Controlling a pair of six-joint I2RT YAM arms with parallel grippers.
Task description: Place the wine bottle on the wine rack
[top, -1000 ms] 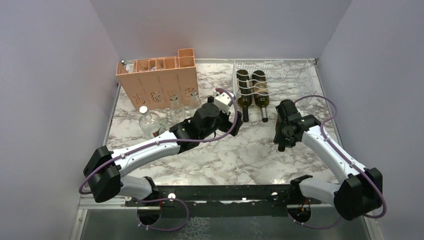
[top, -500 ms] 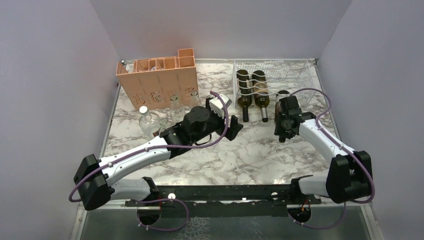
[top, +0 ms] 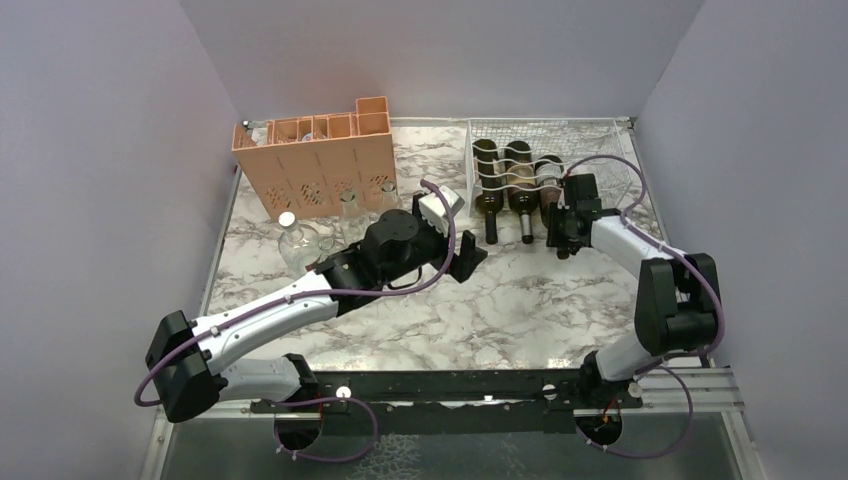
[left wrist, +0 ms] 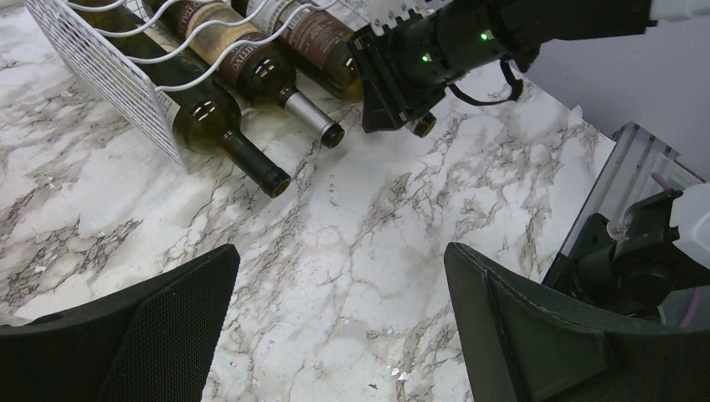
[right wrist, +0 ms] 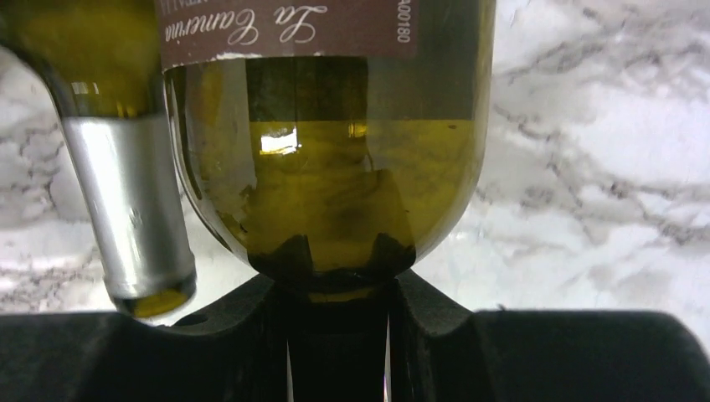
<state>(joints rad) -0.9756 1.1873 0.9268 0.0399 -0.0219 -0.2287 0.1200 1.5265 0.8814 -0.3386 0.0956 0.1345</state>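
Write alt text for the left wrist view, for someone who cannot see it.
The right end effector grips the neck of the wine bottle, which lies in the white wine rack beside two other bottles, on a marble table. In the foreground the left end effector is open and empty, its two black fingers wide apart.

Top view high behind, looking down; left wrist oblique; right wrist tight — all share wine bottle [top: 548, 180]

Probably a robotics lab test cell: plain lavender panels [top: 100, 150] enclose the marble-patterned table [top: 500, 300] on three sides, and a perforated metal rail [top: 450, 385] spans its near edge.
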